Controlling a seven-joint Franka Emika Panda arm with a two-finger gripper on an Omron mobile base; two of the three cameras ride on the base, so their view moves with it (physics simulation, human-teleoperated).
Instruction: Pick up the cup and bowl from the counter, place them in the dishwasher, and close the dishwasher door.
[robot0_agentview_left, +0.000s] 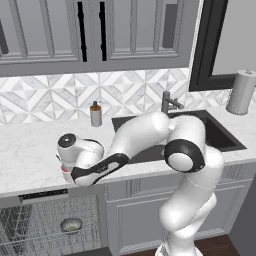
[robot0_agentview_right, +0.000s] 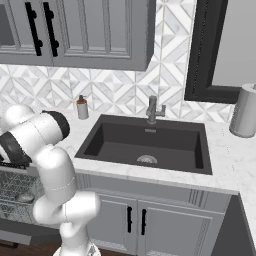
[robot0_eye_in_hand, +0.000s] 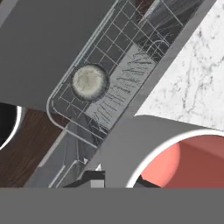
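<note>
At the gripper (robot0_eye_in_hand: 114, 178), cup (robot0_eye_in_hand: 175, 148) close, bowl (robot0_eye_in_hand: 89, 82) racked below

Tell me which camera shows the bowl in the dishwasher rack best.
The hand view: the bowl sits unobstructed in the wire rack, seen from above. The left base view shows it small behind rack wires; in the right base view it's barely visible beside the arm.

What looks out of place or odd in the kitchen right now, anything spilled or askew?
Nothing spilled or damaged. The bowl sits upright in the open dishwasher rack, and the cup is upright at the gripper by the counter edge. The soap dispenser stands upright near the sink.
</note>
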